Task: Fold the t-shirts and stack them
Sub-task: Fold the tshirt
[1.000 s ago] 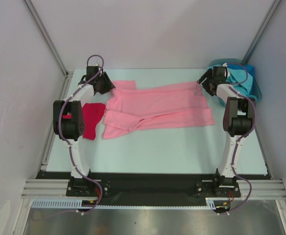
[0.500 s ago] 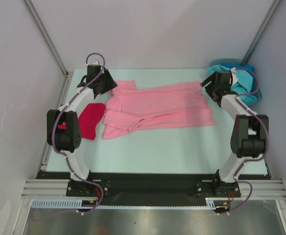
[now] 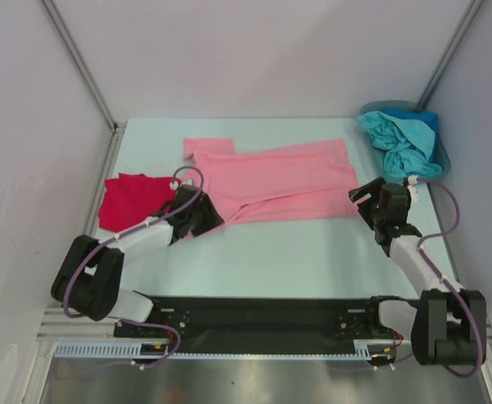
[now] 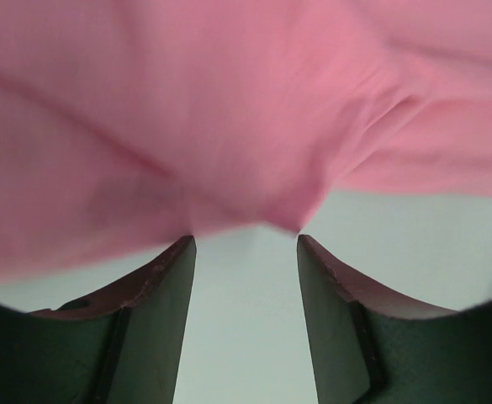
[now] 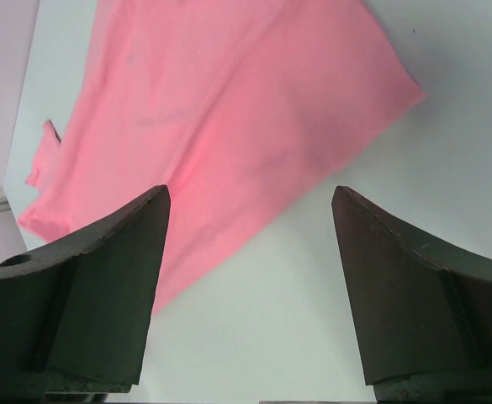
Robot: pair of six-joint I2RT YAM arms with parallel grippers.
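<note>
A light pink t-shirt (image 3: 271, 178) lies spread flat across the middle of the table. My left gripper (image 3: 211, 220) sits low at its near-left corner, open. In the left wrist view the pink hem (image 4: 229, 126) hangs just past the gripper (image 4: 246, 240), with nothing between the fingers. My right gripper (image 3: 361, 202) is open at the shirt's near-right corner. In the right wrist view the pink cloth (image 5: 229, 109) lies ahead and left of the gripper (image 5: 250, 198), with bare table between the fingers. A bright red t-shirt (image 3: 132, 198) lies crumpled at the left. Teal and blue t-shirts (image 3: 399, 141) are heaped at the back right.
The teal and blue heap sits in a blue bin (image 3: 440, 156) at the table's far right corner. The pale table (image 3: 313, 252) runs between grey side walls, with a black strip and the arm bases along its near edge.
Both arms have swung from the pink shirt's far corners down to its near corners. The left gripper opened wider. The red shirt, earlier partly behind the left arm, is still partly hidden by it.
</note>
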